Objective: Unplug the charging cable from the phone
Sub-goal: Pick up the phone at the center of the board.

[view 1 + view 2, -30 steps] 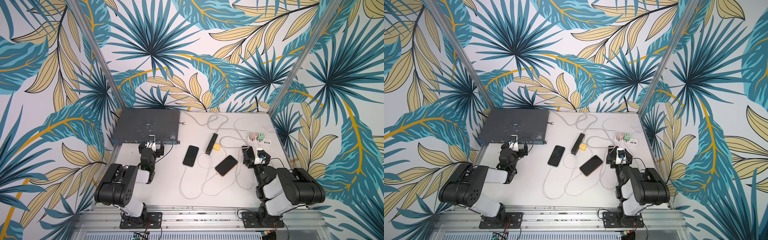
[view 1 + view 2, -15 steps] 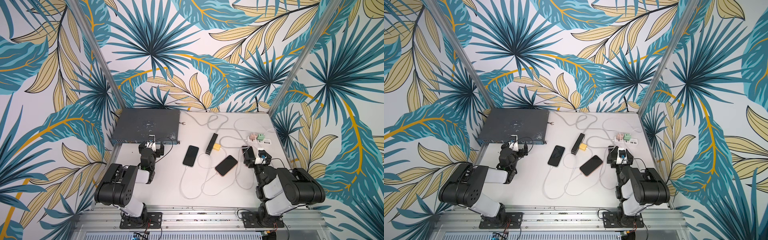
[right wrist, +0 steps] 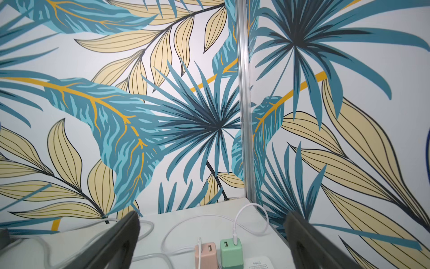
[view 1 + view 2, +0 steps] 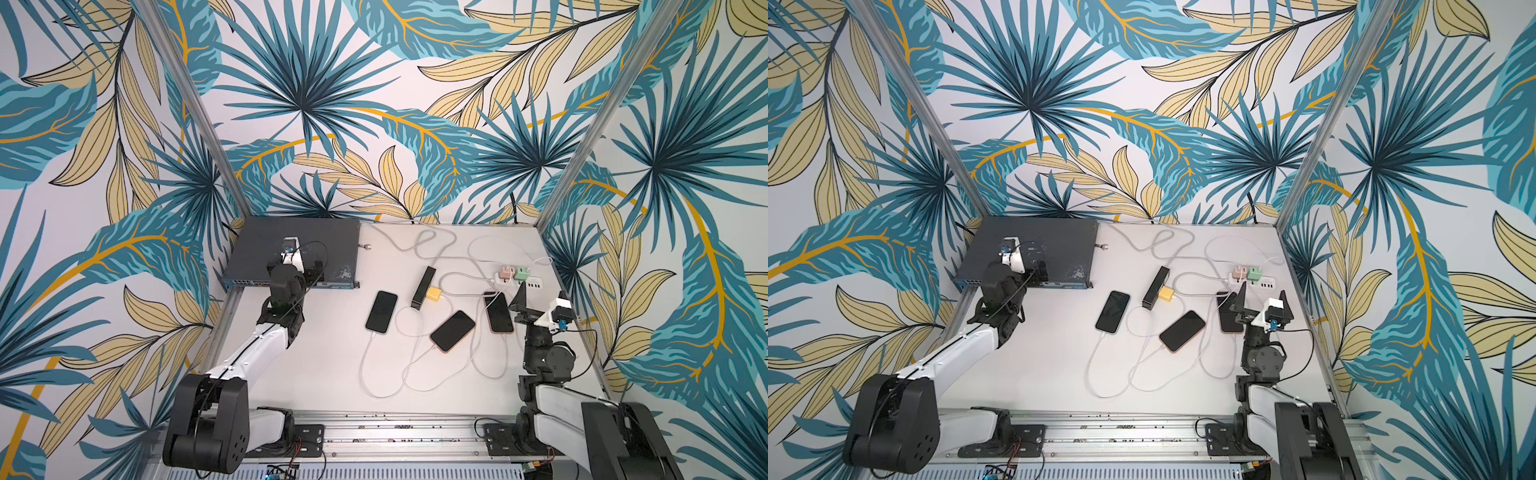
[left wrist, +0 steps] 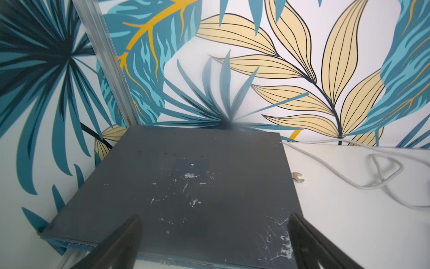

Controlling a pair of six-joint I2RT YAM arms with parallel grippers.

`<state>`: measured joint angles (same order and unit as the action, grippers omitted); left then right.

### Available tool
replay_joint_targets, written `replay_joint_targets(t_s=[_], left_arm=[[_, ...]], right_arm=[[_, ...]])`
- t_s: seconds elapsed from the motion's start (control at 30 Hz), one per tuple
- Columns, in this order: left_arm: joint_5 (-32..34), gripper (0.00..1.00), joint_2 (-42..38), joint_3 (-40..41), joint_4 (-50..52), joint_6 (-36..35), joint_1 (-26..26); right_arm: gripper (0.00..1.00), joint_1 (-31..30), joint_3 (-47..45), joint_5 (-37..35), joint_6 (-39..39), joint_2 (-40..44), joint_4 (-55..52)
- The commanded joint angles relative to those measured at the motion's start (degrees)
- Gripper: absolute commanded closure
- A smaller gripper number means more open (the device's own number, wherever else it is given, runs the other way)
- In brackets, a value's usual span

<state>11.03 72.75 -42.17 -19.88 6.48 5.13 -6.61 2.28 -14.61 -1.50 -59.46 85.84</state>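
Note:
Three dark phones lie face up mid-table in both top views: a left one point(image 4: 381, 311), a tilted middle one point(image 4: 453, 331) and a right one point(image 4: 498, 312). A white charging cable point(image 4: 368, 365) runs into the near end of each. My left gripper point(image 4: 295, 266) hovers open over the dark network switch point(image 5: 186, 186), far from the phones, its jaws empty point(image 5: 214, 217). My right gripper point(image 4: 1261, 299) stands open just right of the right phone point(image 4: 1228, 316). It faces the pink charger point(image 3: 206, 255) and the green charger point(image 3: 231, 252), with nothing between its fingers.
A white power strip point(image 4: 534, 284) sits at the back right. A black block point(image 4: 424, 287) with a yellow charger point(image 4: 434, 294) lies behind the phones. Cable loops spread over the near and far table. A small wrench point(image 5: 297, 177) lies beside the switch. Patterned walls close three sides.
Both arms have risen from their folded rest pose. The left gripper moved back over the switch, and the right one lifted and shifted slightly right. Phones and cables have not moved.

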Motion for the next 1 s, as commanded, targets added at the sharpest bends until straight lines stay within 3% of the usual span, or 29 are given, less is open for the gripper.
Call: replay_joint_targets(t_s=[0.0, 0.13, 0.23, 0.3, 0.37, 0.43, 0.57, 0.8, 0.97], left_arm=[[-4.9, 0.0, -0.5, -7.3, 19.5, 13.4, -1.4], [-16.1, 0.0, -1.0, -11.9, 23.7, 29.2, -3.6], [-27.8, 0.0, 0.4, -13.1, 20.3, 35.7, -5.6], [-34.5, 0.0, 1.8, -14.5, 18.8, 37.8, -5.7], [-37.4, 0.0, 2.6, -17.2, 22.0, 38.2, -5.2], [-37.0, 0.0, 2.4, -20.5, 28.0, 36.0, -4.2], [-30.2, 0.0, 0.5, -26.9, 41.3, 28.5, 0.5], [-31.3, 0.0, 0.1, -26.7, 44.2, 27.8, 7.2], [-23.5, 0.0, 3.7, -31.1, 52.9, 22.8, 18.2]], right_arm=[[0.0, 0.1, 7.4, 1.5, -6.5, 7.6, -22.8], [0.0, 0.1, 19.5, 7.2, -11.1, 12.3, -43.3], [0.0, 0.4, 19.9, 6.8, -30.7, 18.5, -43.7], [0.0, 2.6, 18.4, 17.5, -35.7, 19.1, -38.5], [0.0, 3.5, 26.7, 26.6, -35.8, 14.5, -49.7], [0.0, 3.4, 33.6, 31.9, -34.0, 10.5, -55.8], [0.0, 3.3, 38.0, 30.4, -31.2, 10.1, -63.1], [0.0, 2.5, 41.4, 40.5, -34.2, 8.2, -67.7], [0.0, -3.7, 45.7, 36.2, -28.3, 6.7, -79.6]])
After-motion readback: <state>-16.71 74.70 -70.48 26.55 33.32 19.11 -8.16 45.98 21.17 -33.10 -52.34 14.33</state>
